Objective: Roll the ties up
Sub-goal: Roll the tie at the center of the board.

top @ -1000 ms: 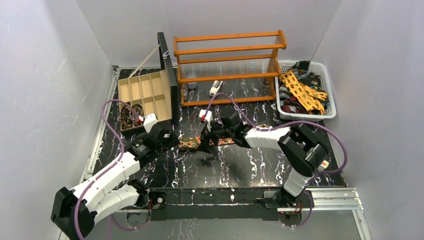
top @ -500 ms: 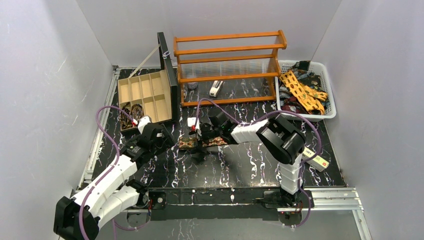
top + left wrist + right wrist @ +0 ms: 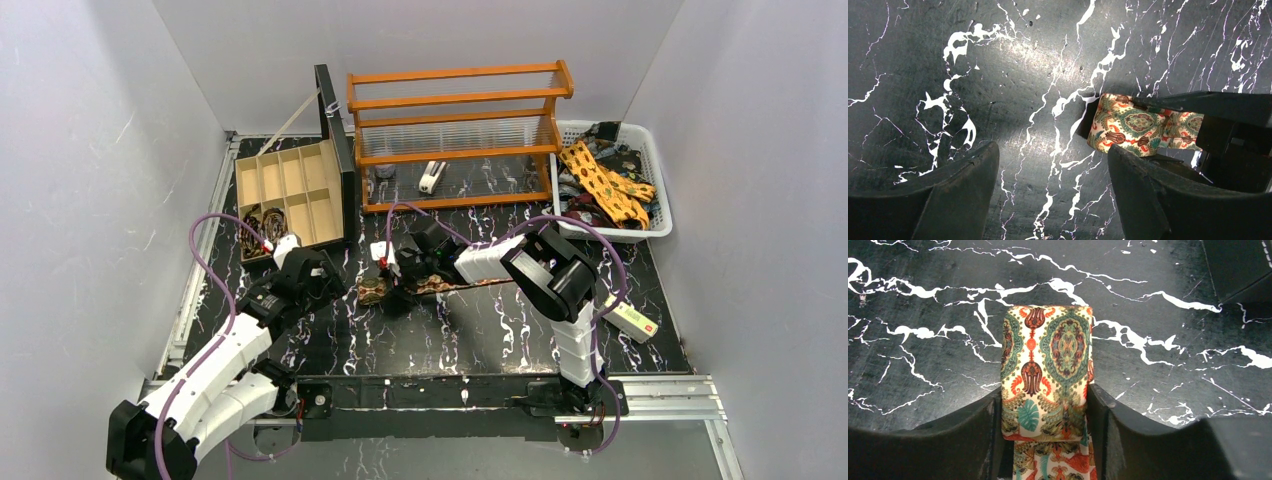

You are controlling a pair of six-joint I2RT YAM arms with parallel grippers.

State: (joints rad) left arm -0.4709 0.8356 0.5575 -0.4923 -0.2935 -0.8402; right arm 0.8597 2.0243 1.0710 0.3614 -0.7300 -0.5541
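Note:
A patterned tie (image 3: 440, 284) lies as a strip on the black marbled table, its left end rolled into a small coil (image 3: 372, 291). My right gripper (image 3: 398, 283) is closing on that coil; in the right wrist view the roll (image 3: 1048, 372) sits between both fingers, with flat tie below it. My left gripper (image 3: 335, 283) is open and empty just left of the coil. In the left wrist view the roll (image 3: 1133, 126) lies beyond the right finger (image 3: 1153, 195), between the fingers of the dark right gripper. More ties (image 3: 605, 185) are heaped in the white basket.
An open wooden compartment box (image 3: 290, 195) at the back left holds coiled ties (image 3: 262, 228) in a front cell. An orange wooden rack (image 3: 455, 130) stands at the back centre. A white basket (image 3: 660, 215) sits at the back right. A small white-and-red box (image 3: 632, 319) lies at the right.
My right gripper has moved left along the tie and is closing on the coil. My left arm has drawn back a little leftward.

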